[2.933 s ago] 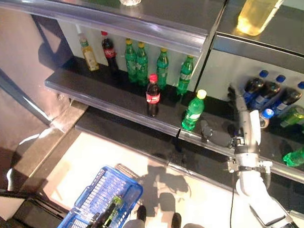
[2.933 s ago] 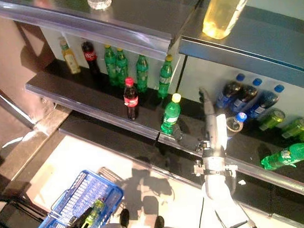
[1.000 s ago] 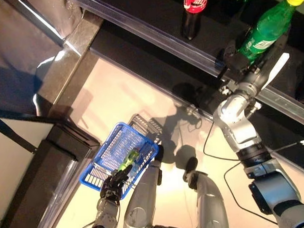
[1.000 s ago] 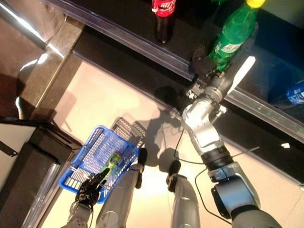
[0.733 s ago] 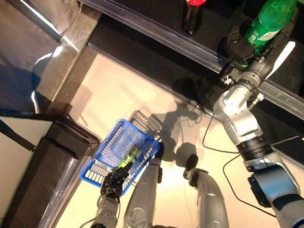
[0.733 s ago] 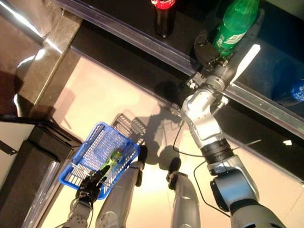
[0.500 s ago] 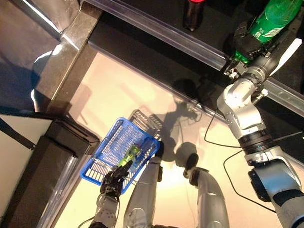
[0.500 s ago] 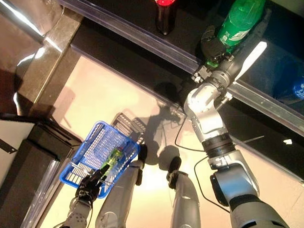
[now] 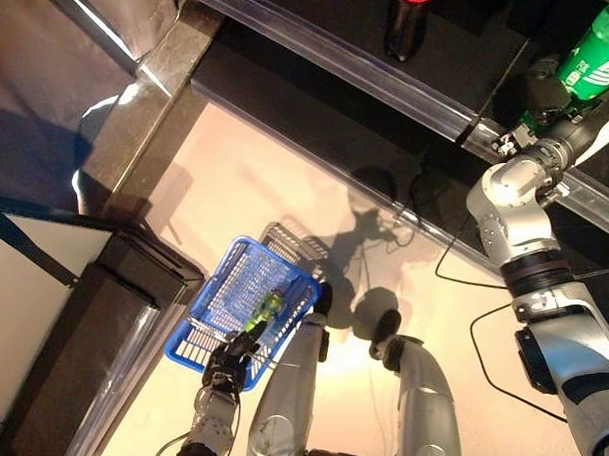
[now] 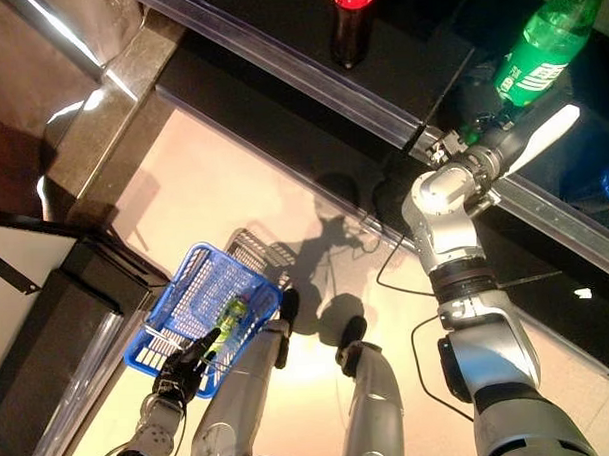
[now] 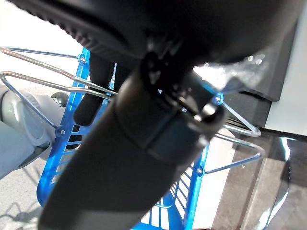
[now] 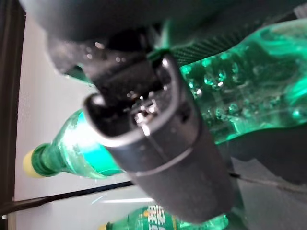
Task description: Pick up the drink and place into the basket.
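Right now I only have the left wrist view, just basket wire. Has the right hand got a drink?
Observer: Yes, the right hand is curled round a green bottle at the shelf.
Operator: Anything in the basket?
Observer: One small green bottle lies in the blue basket.
Operator: Anything else close on that shelf?
Observer: A dark cola bottle stands near the shelf edge, apart from the hand.

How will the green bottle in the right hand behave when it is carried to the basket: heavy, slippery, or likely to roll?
The green bottle looks nearly full, so probably heavy for its size. Its smooth plastic may slip in the right hand, which grips low near its base. Being round, it could roll once laid in the blue basket.
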Robot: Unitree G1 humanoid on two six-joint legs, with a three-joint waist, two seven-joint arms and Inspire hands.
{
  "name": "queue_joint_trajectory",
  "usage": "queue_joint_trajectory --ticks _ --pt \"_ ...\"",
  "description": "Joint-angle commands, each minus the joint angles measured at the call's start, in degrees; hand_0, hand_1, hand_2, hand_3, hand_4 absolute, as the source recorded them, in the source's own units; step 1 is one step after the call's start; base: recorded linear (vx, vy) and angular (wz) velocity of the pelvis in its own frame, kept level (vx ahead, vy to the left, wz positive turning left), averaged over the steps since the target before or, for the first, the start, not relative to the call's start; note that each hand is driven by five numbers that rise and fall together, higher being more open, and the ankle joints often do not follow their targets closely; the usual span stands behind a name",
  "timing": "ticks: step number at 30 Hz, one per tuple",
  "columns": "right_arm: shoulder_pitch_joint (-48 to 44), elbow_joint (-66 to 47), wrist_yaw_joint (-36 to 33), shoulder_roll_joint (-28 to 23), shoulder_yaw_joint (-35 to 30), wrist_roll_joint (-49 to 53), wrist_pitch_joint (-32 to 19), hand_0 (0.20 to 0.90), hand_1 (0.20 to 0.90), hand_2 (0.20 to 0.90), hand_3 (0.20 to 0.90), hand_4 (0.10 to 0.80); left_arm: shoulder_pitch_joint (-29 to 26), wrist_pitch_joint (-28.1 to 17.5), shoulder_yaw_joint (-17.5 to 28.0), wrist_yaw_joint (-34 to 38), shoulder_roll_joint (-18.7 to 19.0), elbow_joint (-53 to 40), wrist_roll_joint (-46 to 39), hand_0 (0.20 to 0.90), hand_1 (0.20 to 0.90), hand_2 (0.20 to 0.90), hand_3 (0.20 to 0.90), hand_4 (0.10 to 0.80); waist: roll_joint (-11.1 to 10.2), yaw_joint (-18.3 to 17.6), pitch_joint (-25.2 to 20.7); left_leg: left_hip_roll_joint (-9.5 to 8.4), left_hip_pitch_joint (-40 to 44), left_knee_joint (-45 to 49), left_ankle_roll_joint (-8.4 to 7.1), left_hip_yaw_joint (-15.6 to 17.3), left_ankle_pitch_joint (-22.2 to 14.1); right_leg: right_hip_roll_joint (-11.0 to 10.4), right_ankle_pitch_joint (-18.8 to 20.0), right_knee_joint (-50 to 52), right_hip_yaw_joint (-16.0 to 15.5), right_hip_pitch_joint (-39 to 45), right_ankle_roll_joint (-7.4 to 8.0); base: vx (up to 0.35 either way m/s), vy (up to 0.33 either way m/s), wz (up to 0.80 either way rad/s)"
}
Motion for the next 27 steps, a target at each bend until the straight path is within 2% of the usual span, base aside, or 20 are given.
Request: queue_joint_trajectory --ticks 1,5,8,9,11,14,17,20,25,27 --pt "-6.3 -5.2 0.3 -8.5 -0.5 -2.3 -7.3 0.300 0.300 0.300 0.200 0.100 5.5 -1.8 -1.8 -4.3 1.8 -5.2 -1.0 0.300 0.300 0.300 0.200 0.100 0.7 0.5 -1.0 -0.66 2.0 3.7 -0.23 -2.4 -6.1 -0.1 1.3 -2.0 -1.3 3.9 1.61 -0.063 -0.014 0.02" --pt "-5.6 -8.5 1.8 -8.6 -0.6 -4.1 -7.7 0.300 0.300 0.300 0.200 0.100 5.7 -3.2 -0.7 -5.4 1.8 -6.2 -2.0 0.300 0.300 0.300 0.200 0.100 0.6 0.4 -1.0 -0.66 3.3 3.7 -0.48 -2.4 -6.3 0.0 0.5 -1.4 -1.6 5.2 1.29 -0.052 0.004 0.01" --pt "-2.9 -16.6 6.7 -7.4 -1.3 -7.2 -8.1 0.300 0.300 0.300 0.200 0.100 6.2 -4.6 0.8 -8.1 1.8 -8.8 -4.3 0.300 0.300 0.300 0.200 0.100 0.5 0.1 -1.0 -0.62 4.6 4.0 -0.77 -2.4 -6.5 0.0 -0.2 -0.7 -1.8 6.6 0.98 -0.057 0.012 0.01" --pt "-0.5 -23.6 9.6 -6.2 -1.5 -8.7 -5.4 0.300 0.300 0.300 0.200 0.100 6.4 -4.2 1.7 -9.3 1.8 -11.1 -5.0 0.300 0.300 0.300 0.200 0.100 0.3 -0.3 -1.0 -0.55 5.7 4.0 -1.05 -2.3 -6.6 0.1 -0.6 -0.7 -1.7 7.7 0.92 0.000 0.000 0.00" --pt "2.8 -31.1 14.9 -4.8 -1.9 -10.5 -3.8 0.300 0.300 0.300 0.200 0.100 7.0 -4.9 2.4 -11.4 2.1 -14.4 -5.0 0.300 0.300 0.300 0.200 0.100 0.0 -0.7 -1.0 -0.35 7.1 4.1 -1.28 -2.2 -6.5 0.2 -0.9 -0.7 -1.7 9.3 0.74 0.000 0.000 0.00" --pt "8.7 -40.5 23.1 -2.5 -1.9 -10.6 -3.8 0.300 0.300 0.300 0.200 0.100 8.7 -6.2 3.0 -14.2 2.5 -19.4 -4.7 0.300 0.300 0.300 0.200 0.100 -0.3 -1.6 -1.2 0.18 9.5 4.0 -1.79 -2.0 -5.9 0.9 -1.2 -1.5 -1.3 12.3 0.50 0.000 0.000 0.00" --pt "14.1 -46.8 32.4 -0.8 -1.5 -7.0 -5.0 0.300 0.300 0.300 0.200 0.100 10.7 -8.1 3.7 -17.9 2.9 -22.6 -3.4 0.300 0.300 0.300 0.200 0.100 -0.5 -2.1 -2.4 0.99 11.5 3.8 -2.48 -1.8 -4.5 1.7 -1.2 -2.7 -1.0 15.2 0.24 0.022 0.002 -0.02" --pt "17.6 -50.8 38.3 0.3 -0.2 -3.9 -4.6 0.300 0.300 0.300 0.200 0.100 12.1 -8.4 4.1 -19.1 3.0 -25.5 -2.6 0.300 0.300 0.300 0.200 0.100 -0.8 -2.3 -3.7 1.48 13.2 3.1 -2.90 -1.8 -3.2 2.3 -1.2 -4.4 -0.9 17.9 0.06 0.044 -0.021 -0.01" --pt "21.6 -54.5 45.2 3.8 3.5 1.8 -3.5 0.300 0.300 0.300 0.200 0.100 13.9 -8.5 3.9 -19.6 3.8 -30.7 -0.3 0.300 0.300 0.300 0.200 0.100 -1.1 -2.0 -5.7 1.95 15.6 1.1 -3.35 -2.0 -1.5 3.2 -0.3 -7.4 -0.6 21.2 0.09 0.031 -0.032 -0.05" --pt "23.0 -56.6 47.7 5.6 7.2 4.1 -2.2 0.300 0.300 0.300 0.200 0.100 14.6 -7.9 2.9 -18.5 4.5 -35.5 0.5 0.300 0.300 0.300 0.200 0.100 -1.3 -1.5 -6.9 2.08 16.9 -0.4 -3.54 -2.0 -0.6 3.5 0.2 -9.5 -0.5 23.3 0.22 0.042 -0.059 -0.05"
